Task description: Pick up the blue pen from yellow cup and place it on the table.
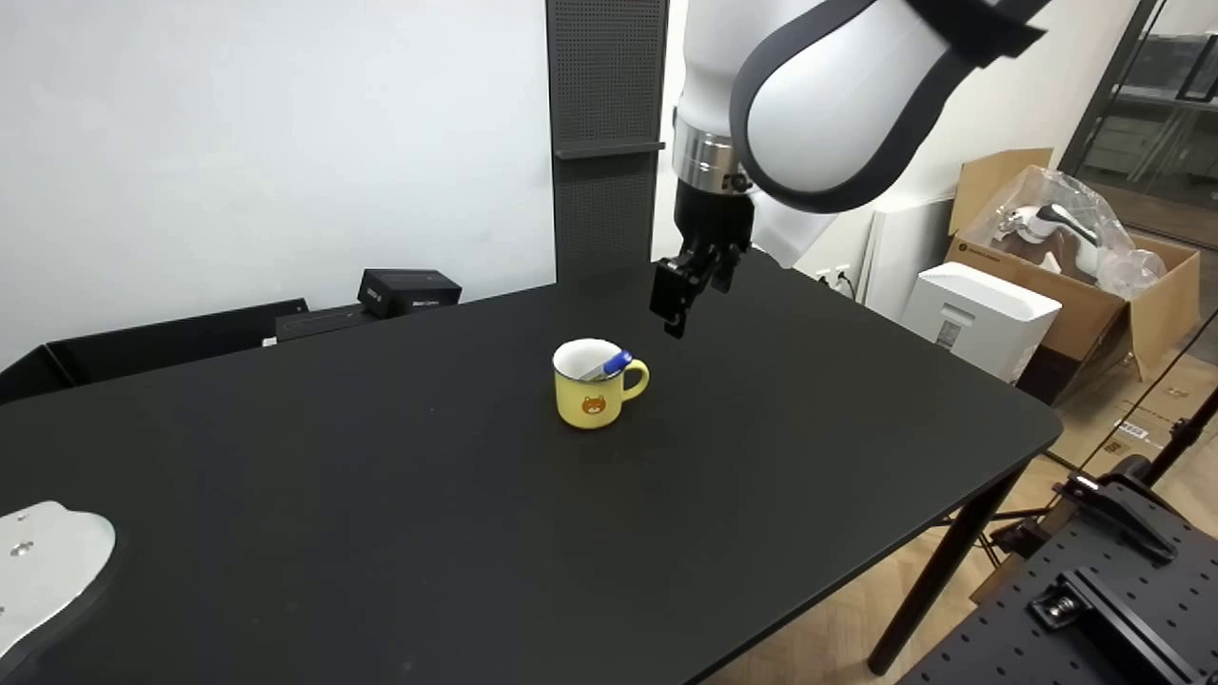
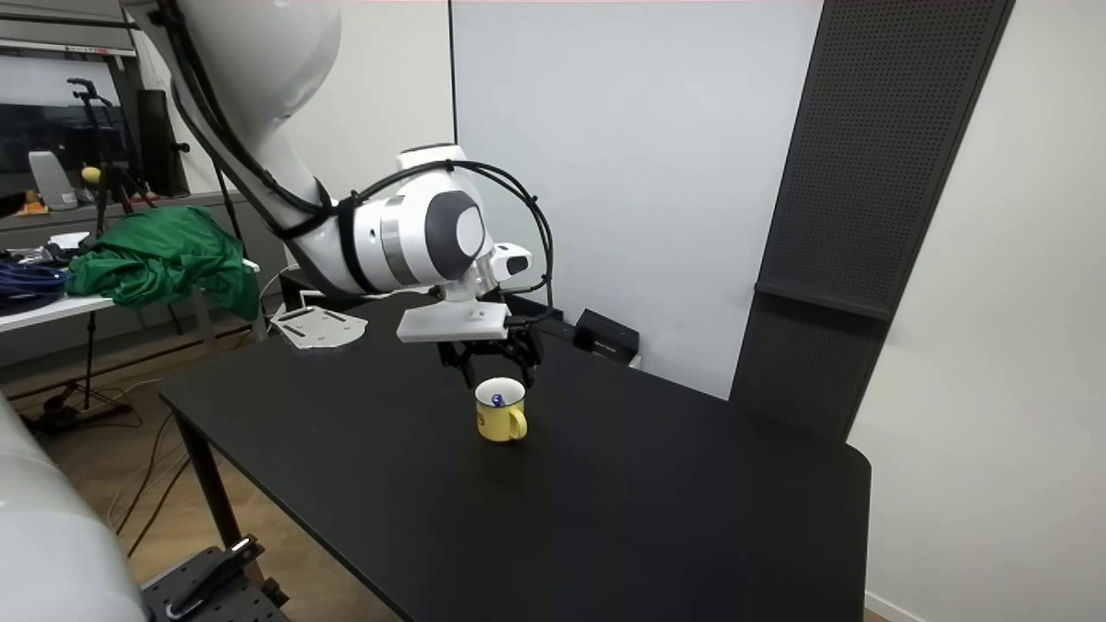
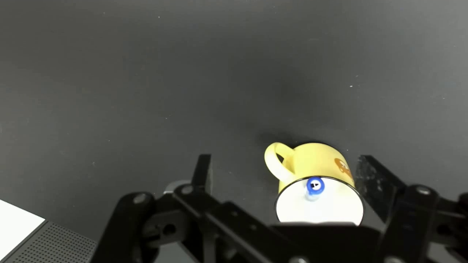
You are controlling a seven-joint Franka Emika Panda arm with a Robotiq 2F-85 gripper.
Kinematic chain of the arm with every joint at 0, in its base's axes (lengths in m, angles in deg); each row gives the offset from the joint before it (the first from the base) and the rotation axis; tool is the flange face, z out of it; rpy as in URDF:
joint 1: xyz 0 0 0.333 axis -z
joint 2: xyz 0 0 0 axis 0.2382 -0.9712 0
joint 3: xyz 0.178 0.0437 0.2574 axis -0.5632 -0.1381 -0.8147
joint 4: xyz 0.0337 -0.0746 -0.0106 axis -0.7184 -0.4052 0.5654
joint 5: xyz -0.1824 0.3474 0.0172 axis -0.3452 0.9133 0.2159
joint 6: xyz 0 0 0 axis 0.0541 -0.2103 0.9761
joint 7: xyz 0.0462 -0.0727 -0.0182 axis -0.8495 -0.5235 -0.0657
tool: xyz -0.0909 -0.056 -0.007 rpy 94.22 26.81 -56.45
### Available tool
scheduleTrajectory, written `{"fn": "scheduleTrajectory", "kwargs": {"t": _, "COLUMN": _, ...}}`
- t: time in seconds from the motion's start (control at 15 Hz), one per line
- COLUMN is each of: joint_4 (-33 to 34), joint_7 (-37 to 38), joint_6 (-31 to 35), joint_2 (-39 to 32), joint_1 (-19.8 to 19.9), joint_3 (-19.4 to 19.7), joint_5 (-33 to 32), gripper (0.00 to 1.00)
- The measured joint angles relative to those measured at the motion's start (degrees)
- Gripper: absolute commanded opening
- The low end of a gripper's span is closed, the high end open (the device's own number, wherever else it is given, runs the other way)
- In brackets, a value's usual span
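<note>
The yellow cup point(image 1: 579, 407) stands upright on the black table point(image 1: 381, 552); it also shows in an exterior view point(image 2: 496, 425) and in the wrist view point(image 3: 318, 159). The blue pen point(image 1: 617, 362) leans inside the cup, its blue end at the rim on the handle side. It also shows in an exterior view point(image 2: 498, 400) and end-on in the wrist view point(image 3: 315, 185); its lower part is hidden in the cup. My gripper point(image 3: 285, 160) is open and empty, above the table and apart from the cup. In the wrist view the cup appears between the fingers, closer to the right one.
A white metal plate point(image 1: 52, 561) lies on the table, also in an exterior view point(image 2: 320, 326). A black box point(image 1: 409, 292) sits by the wall at the back edge. A grey perforated panel point(image 1: 609, 105) stands behind the table. Cardboard boxes point(image 1: 1104, 295) stand beside it.
</note>
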Motion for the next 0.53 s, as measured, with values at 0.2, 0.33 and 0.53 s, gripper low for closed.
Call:
{"fn": "scheduleTrajectory", "kwargs": {"t": 0.2, "joint_4": 0.02, "joint_7": 0.95, "joint_6": 2.19, "joint_2": -1.38, "joint_1": -0.13, "joint_3": 0.01, "joint_5": -0.23, "gripper": 1.0}}
{"fn": "scheduleTrajectory", "kwargs": {"t": 0.33, "joint_4": 0.38, "joint_7": 2.37, "joint_6": 5.14, "joint_2": -4.03, "joint_1": -0.38, "joint_3": 0.01, "joint_5": -0.41, "gripper": 1.0}}
{"fn": "scheduleTrajectory", "kwargs": {"t": 0.53, "joint_4": 2.23, "joint_7": 6.53, "joint_6": 10.95, "joint_2": -9.84, "joint_1": -0.61, "joint_3": 0.12, "joint_5": -3.8, "gripper": 1.0}}
